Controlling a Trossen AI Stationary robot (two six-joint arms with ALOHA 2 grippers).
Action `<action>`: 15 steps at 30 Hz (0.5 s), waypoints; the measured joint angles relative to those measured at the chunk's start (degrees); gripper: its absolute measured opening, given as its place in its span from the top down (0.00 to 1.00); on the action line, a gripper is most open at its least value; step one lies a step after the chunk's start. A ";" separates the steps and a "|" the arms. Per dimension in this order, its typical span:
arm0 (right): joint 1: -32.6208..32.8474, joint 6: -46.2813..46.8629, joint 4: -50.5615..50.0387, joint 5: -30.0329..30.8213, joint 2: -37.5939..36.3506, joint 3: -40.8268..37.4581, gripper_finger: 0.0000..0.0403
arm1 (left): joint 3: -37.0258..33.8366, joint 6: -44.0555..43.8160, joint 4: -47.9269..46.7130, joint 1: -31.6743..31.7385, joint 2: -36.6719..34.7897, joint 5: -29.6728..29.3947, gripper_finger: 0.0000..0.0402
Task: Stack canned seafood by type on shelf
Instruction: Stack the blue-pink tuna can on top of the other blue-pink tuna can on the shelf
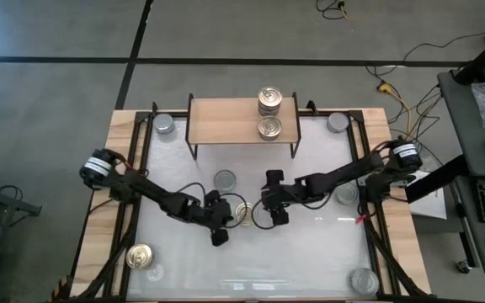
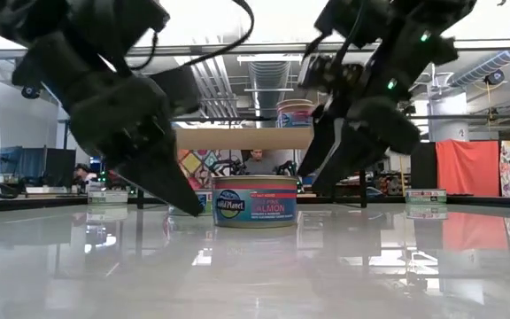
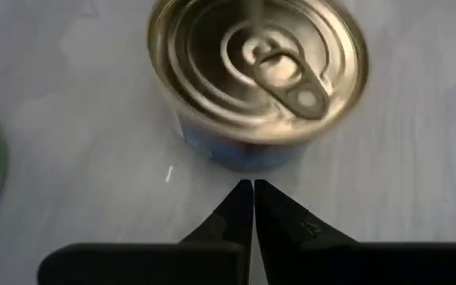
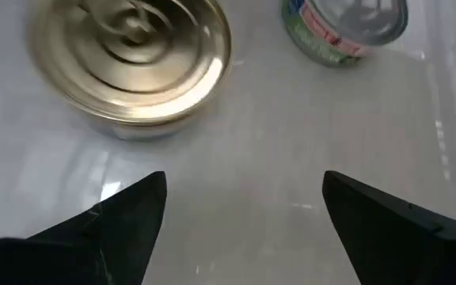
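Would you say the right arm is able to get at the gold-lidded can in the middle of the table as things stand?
Probably yes. The right tool is open and faces the gold-lidded can across bare tabletop. The shut left tool sits close on the can's other side, which may crowd the grasp.

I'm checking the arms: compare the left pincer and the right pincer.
The left pincer is shut, fingertips together; the right pincer stands open. The left pincer points straight at the gold-lidded can; the right pincer has that can off to one side. Both hang low over the table, holding nothing.
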 joint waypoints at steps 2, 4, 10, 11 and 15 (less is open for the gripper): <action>0.05 0.10 0.65 -3.04 2.06 0.41 0.20 | 1.48 1.00 0.46 0.35 1.40 -0.06 1.00; 0.56 0.94 1.53 -7.02 3.87 0.83 0.20 | 2.72 2.39 0.49 0.83 2.53 -0.02 1.00; 2.51 3.19 2.18 -10.75 5.00 1.48 0.18 | 4.07 6.38 0.38 2.55 3.06 1.81 1.00; 2.53 4.54 2.19 -10.90 4.86 1.51 0.17 | 4.07 6.60 0.38 2.68 3.06 2.26 1.00; 2.51 7.94 2.39 -10.97 4.48 1.53 0.11 | 4.07 6.91 -0.53 2.69 2.92 2.50 1.00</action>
